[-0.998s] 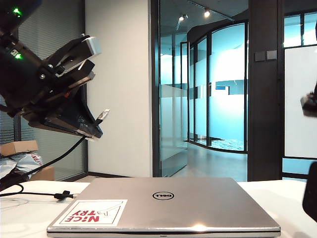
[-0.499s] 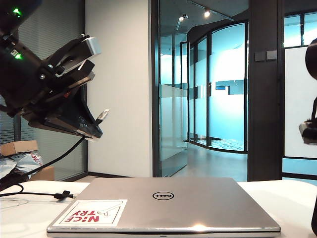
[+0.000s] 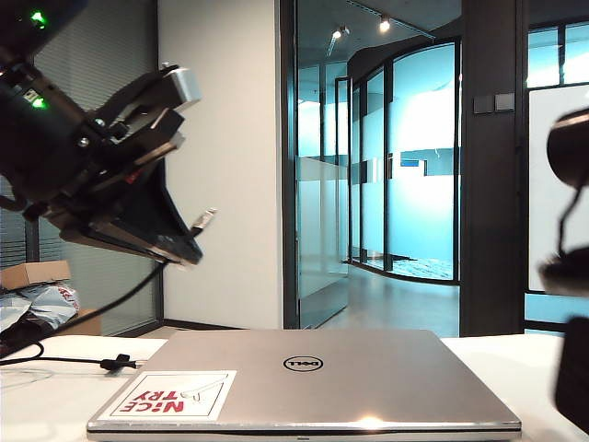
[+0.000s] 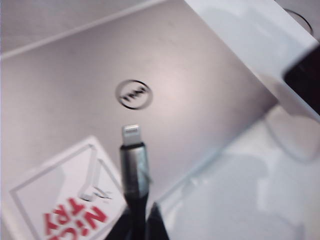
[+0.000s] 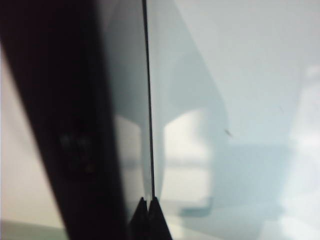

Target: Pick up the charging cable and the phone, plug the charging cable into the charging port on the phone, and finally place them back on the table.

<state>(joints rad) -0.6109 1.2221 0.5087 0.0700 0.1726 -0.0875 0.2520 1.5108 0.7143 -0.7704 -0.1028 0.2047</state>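
White surface [image 3: 37,405] carries a closed laptop [image 3: 304,382]. Left pincer [image 3: 189,241], raised above it and tilted downward, is clamped on the cable [image 4: 132,165]. Right pincer [image 5: 149,207] together, gripping something thin, near the dark phone [image 5: 60,115].

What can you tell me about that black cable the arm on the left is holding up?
The charging cable is a thin black cord ending in a grey metallic sleeve and a small silver-white plug tip. The left gripper pinches it just behind the sleeve, plug jutting out above the silver laptop. The slack droops to the white table, where a small black strap knot sits on it.
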